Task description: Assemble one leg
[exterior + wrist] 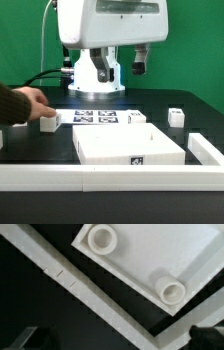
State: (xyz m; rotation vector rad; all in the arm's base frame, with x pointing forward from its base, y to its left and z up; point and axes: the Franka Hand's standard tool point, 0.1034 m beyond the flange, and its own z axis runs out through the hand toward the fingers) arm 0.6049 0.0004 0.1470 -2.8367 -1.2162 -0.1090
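Four legs, small white blocks with tags, lie on the black table: two (47,123) at the exterior view's left, one (137,118) next to the marker board (100,117), and one (176,116) at the right. A person's hand (25,100) rests close to one of the left legs. My gripper (106,62) hangs high above the table, open and empty. In the wrist view its dark fingertips (24,337) stand wide apart with nothing between them (115,339). Below it lies the large white square panel (130,148), showing two round sockets (102,239) in the wrist view. No leg shows in the wrist view.
A white rail (100,180) runs along the table's front and another (205,150) stands at the exterior view's right; one crosses the wrist view (90,291). The robot's base (97,85) stands behind the marker board.
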